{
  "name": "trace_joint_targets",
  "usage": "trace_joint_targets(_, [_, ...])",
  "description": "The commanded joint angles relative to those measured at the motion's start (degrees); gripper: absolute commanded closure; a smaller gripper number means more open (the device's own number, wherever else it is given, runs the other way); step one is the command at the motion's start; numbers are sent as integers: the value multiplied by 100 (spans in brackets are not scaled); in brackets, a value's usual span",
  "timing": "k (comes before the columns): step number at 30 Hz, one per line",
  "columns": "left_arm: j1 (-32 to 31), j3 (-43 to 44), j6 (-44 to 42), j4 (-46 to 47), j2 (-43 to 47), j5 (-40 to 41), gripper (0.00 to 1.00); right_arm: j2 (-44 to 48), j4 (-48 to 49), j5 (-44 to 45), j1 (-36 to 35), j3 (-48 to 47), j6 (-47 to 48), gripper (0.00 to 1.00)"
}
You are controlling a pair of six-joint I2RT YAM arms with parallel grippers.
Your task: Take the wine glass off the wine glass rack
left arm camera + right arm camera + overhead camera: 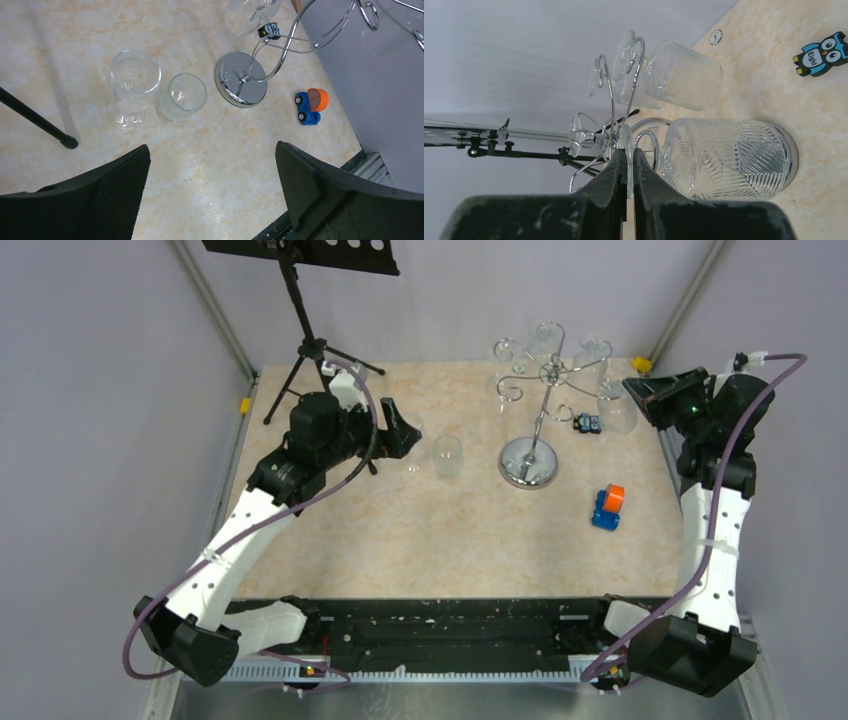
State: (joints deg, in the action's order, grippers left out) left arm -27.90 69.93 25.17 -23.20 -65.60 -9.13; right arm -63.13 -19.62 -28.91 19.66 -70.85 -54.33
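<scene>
Right wrist view: the right gripper [629, 152] has its fingers pressed almost together, pinching the thin foot of a wine glass [724, 160] edge-on. That glass, with a cut leaf-like pattern on its bowl, hangs bowl-down from a scroll arm of the wine glass rack [793, 152]. A second patterned glass [679, 75] hangs from another arm beyond it.

From the top external view, the rack stands upright on its round chrome base in the far middle of the table [400, 540]. The gripped glass hangs on the rack's right side, and the right arm reaches it from the table's far right corner. A small owl toy [587, 422] lies near the base, between the pole and the gripped glass. A blue and orange toy truck [607, 507] sits closer to the arms, apart from the base.

The left gripper [212, 150] is spread wide and holds nothing, hovering above the table left of the rack. Below it two clear glasses stand upright just beside each other: a stemmed glass [134, 80] and a shorter-looking glass [182, 97]; whether they touch cannot be told. A black music stand [298, 300] on a tripod stands at the far left corner, one leg reaching toward the standing glasses.
</scene>
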Motion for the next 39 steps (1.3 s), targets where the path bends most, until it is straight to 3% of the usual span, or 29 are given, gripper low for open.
trace_joint_targets(1, [29, -37, -60, 162, 152, 68, 1, 396, 305, 233, 8, -36, -310, 100])
trace_joint_targets(25, [22, -24, -65, 156, 162, 60, 1, 473, 1382, -793, -6, 522, -999, 100])
trace_joint_targets(39, [27, -66, -73, 140, 196, 112, 1, -2, 1838, -451, -457, 448, -1261, 100])
